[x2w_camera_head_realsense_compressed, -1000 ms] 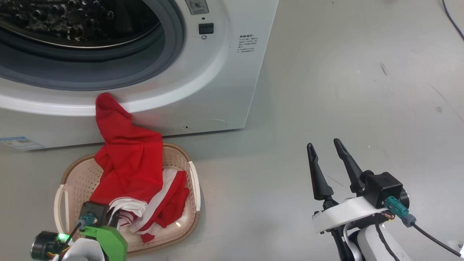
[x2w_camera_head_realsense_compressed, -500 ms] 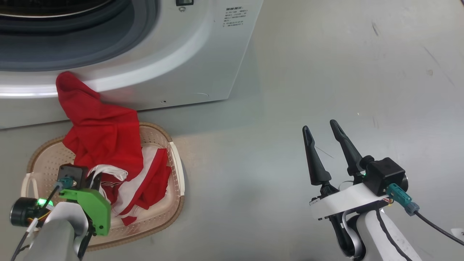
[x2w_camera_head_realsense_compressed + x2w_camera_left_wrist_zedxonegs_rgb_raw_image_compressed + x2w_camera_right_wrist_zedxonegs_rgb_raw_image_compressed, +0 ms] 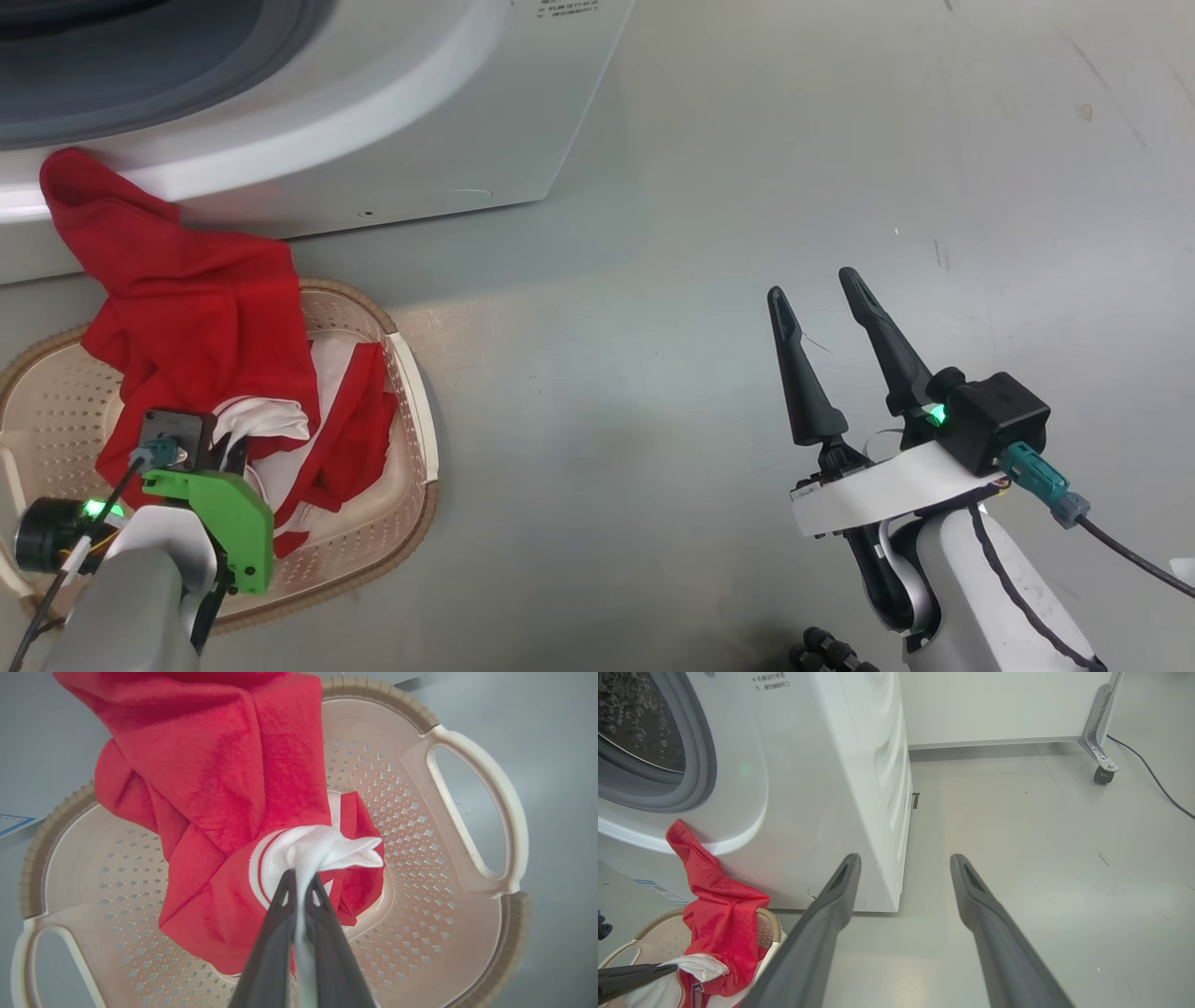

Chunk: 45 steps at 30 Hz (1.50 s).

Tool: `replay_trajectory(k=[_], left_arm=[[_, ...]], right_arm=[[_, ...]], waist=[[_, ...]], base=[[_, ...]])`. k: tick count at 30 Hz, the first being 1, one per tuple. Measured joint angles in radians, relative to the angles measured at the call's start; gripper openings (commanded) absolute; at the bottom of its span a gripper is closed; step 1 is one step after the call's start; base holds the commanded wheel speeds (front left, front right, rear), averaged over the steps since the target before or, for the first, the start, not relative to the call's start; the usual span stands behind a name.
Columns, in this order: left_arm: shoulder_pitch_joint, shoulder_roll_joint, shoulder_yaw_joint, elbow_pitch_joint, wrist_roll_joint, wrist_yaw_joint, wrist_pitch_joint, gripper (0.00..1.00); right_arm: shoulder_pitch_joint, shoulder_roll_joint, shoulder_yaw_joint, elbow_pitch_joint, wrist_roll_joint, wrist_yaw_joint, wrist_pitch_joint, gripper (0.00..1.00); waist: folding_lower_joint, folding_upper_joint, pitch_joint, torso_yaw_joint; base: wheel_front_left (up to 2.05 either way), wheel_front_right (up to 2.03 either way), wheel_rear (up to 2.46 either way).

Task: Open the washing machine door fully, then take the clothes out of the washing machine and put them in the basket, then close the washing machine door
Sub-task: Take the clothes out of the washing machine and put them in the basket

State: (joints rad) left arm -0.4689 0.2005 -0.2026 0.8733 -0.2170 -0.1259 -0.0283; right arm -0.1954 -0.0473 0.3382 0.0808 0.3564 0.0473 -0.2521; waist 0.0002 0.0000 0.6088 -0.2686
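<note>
Unloading, mid-step: the washing machine (image 3: 392, 131) mouth stands uncovered, and the clothes (image 3: 210, 788) hang into the basket (image 3: 420, 858), their red tail draped against the machine's front. Release and door closing remain, I judge. My left gripper (image 3: 299, 879) is clamped on a white fold. My right gripper (image 3: 812, 285) is spread wide and empty above the floor (image 3: 747, 140).

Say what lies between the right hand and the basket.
Bare grey floor, from dark-fingered right hand to cream perforated plastic basket, in the head view.
</note>
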Motion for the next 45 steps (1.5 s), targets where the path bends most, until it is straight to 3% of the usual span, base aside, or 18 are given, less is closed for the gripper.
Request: replay_trajectory(k=[1, 2, 3, 4, 14, 23, 33, 39, 45], left_arm=[[-0.003, -0.001, -0.001, 0.007, -0.004, 0.0, -0.003, 0.0], [-0.007, -0.004, -0.002, 0.015, -0.007, 0.0, -0.009, 0.1], [-0.01, -0.007, -0.004, 0.022, -0.01, 0.0, -0.01, 0.46], [-0.013, -0.013, -0.005, 0.028, -0.012, 0.0, -0.015, 1.0], [-0.026, -0.035, -0.03, 0.068, -0.036, -0.002, -0.078, 1.0], [-0.029, -0.063, -0.042, 0.034, -0.059, -0.002, -0.201, 1.0], [-0.034, -0.074, -0.082, -0.081, -0.077, -0.002, -0.221, 1.0], [-0.033, -0.076, -0.054, -0.152, -0.101, -0.002, -0.224, 1.0], [-0.019, -0.077, 0.02, -0.337, -0.109, -0.002, -0.224, 1.0]], right_arm=[[-0.002, 0.0, -0.001, 0.0, 0.002, -0.007, 0.0, 1.0], [-0.002, 0.0, -0.004, 0.002, 0.002, -0.009, 0.0, 1.0], [-0.002, 0.0, -0.007, 0.003, 0.002, -0.012, 0.0, 1.0], [-0.002, 0.0, -0.009, 0.005, 0.002, -0.014, 0.0, 1.0], [-0.01, 0.0, -0.009, 0.025, 0.003, -0.015, 0.0, 1.0], [-0.012, 0.0, -0.035, 0.036, 0.011, -0.015, 0.0, 1.0], [-0.006, -0.001, -0.067, 0.044, 0.009, -0.016, 0.0, 1.0], [0.001, -0.001, -0.069, 0.049, 0.006, -0.016, 0.0, 1.0], [0.017, -0.003, -0.081, 0.051, 0.006, -0.015, 0.0, 1.0]], waist=[[0.0, 0.0, 0.001, -0.001], [0.0, 0.0, 0.001, -0.001], [0.0, 0.0, -0.001, 0.0], [-0.0001, 0.0, -0.004, 0.002], [-0.0001, 0.0, -0.048, 0.032], [-0.0002, 0.0, -0.105, 0.074], [-0.0002, 0.0, -0.154, 0.147], [-0.0002, 0.0, -0.178, 0.175], [-0.0002, 0.0, -0.203, 0.198]], base=[[0.0, 0.0, 0.0], [0.0, 0.0, 0.0], [0.0, 0.0, 0.0], [0.0, 0.0, 0.0], [0.0, 0.0, 0.0], [0.0, 0.0, 0.0], [0.0, 0.0, 0.0], [0.0, 0.0, 0.0], [0.0, 0.0, 0.0]])
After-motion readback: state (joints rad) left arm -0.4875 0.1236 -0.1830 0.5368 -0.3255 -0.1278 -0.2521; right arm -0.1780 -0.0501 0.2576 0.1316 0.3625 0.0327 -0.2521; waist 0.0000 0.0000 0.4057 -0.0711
